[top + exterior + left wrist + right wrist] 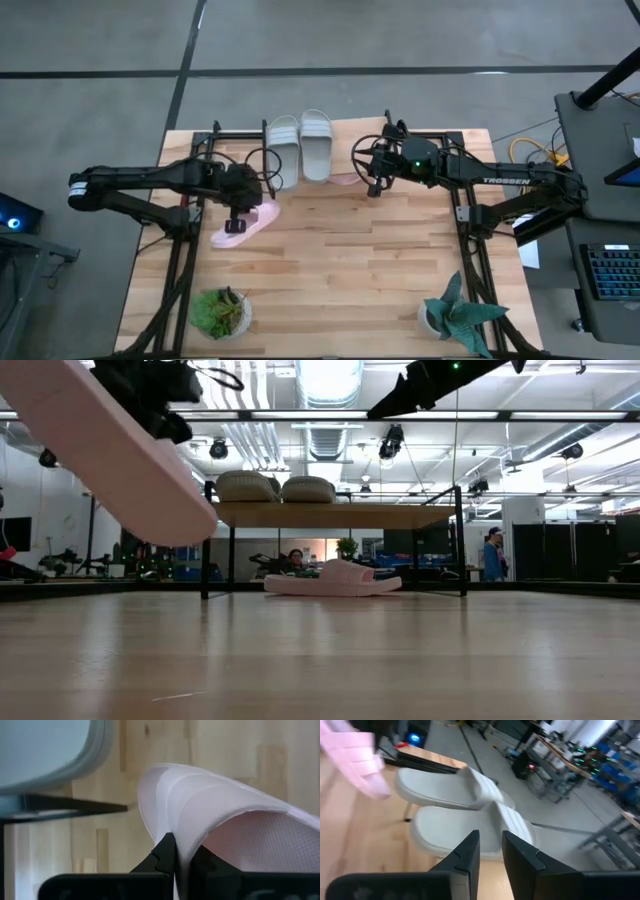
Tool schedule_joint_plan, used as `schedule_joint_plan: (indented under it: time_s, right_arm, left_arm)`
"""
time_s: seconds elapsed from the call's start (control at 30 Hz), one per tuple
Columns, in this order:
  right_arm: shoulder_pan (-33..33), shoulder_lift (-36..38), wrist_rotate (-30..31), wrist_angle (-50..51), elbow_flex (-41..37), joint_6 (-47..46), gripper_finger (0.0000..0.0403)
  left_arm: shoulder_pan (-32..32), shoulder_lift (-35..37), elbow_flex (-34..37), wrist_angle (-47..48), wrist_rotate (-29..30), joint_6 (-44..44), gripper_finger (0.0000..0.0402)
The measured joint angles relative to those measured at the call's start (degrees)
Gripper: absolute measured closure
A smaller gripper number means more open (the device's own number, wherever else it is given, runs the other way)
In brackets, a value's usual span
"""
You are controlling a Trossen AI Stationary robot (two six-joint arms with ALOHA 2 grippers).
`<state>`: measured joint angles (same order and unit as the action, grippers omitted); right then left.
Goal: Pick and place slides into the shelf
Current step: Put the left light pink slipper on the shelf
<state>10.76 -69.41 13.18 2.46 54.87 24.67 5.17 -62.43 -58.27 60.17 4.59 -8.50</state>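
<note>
Two pale grey slides (pixel 285 150) (pixel 317 145) lie side by side on the plank top of the shelf (pixel 330 515) at the table's far middle. One pink slide (pixel 335 580) lies on the table under the shelf. A second pink slide (pixel 110 450) hangs tilted in the air left of the shelf, with my left gripper (pixel 236 222) shut on it. My right gripper (pixel 372 172) hovers at the shelf's right end, to the right of the grey slides (pixel 465 795). Its fingers (pixel 491 840) are slightly apart and hold nothing. My left gripper pinches the pink slide's strap (pixel 182 847) at its edge between the two fingers. They come steeply from above. The slide is lifted clear of the table and tilted, one end (pixel 185 520) lower than the other.
Two small potted plants stand near the table's front edge, one at the left (pixel 222 312) and one at the right (pixel 455 315). The arms' black frames (pixel 185 240) run along both sides of the table. Bare wood lies between the shelf and the plants.
</note>
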Motion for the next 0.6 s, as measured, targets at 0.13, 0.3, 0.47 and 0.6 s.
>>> schedule_joint_plan:
  time_s: [0.13, 0.3, 0.47, 0.6]
  right_arm:
    - [0.0, 0.0, -4.8, 0.1, 0.0, 0.0, 0.0332]
    - [0.0, 0.0, -6.8, 0.2, 0.0, -0.2, 0.0327]
    - [0.0, 0.0, -17.1, 0.0, 0.0, 0.5, 0.0327]
    - [-0.4, -0.1, -31.8, -0.4, -0.2, 4.3, 0.0330]
  left_arm:
    - [-1.2, 1.3, -1.4, -0.5, -1.4, -2.2, 0.0402]
    - [-2.9, 3.8, -1.7, -4.4, -4.4, -7.0, 0.0402]
    - [-4.3, 6.1, -1.3, -10.4, -6.7, -13.2, 0.0402]
    - [-5.0, 7.1, -0.5, -17.9, -9.1, -21.2, 0.0402]
